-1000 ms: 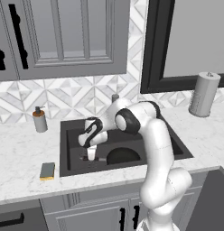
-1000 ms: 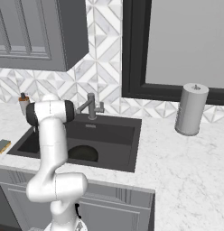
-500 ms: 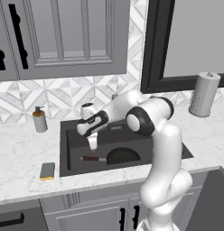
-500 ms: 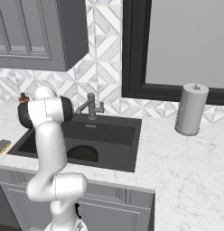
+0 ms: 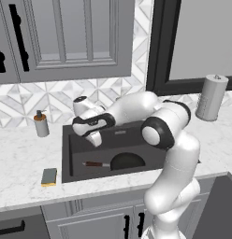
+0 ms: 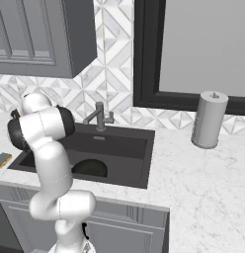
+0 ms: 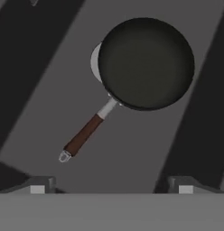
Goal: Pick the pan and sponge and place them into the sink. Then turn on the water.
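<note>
The black pan (image 7: 145, 63) lies flat on the floor of the dark grey sink (image 7: 37, 90), partly covering the drain, its reddish-brown handle (image 7: 84, 134) pointing toward my hand. From the left base view the pan (image 5: 127, 161) sits at the sink's (image 5: 71, 154) front. My gripper (image 5: 95, 140) hangs open above the basin's left part, nothing between its fingertips (image 7: 39, 185). The yellow and green sponge (image 5: 49, 176) rests on the counter left of the sink, and the same sponge (image 6: 3, 159) appears at the far left edge. No water shows at the faucet (image 6: 98, 117).
A soap dispenser (image 5: 41, 123) stands at the back left of the counter. A paper towel roll (image 5: 211, 98) stands at the right by the dark window frame. Grey cabinets hang above the counter.
My hand has lifted up out of the basin and the arm has swung higher and rightward. The pan stays where it lay in the sink. The sponge has not moved.
</note>
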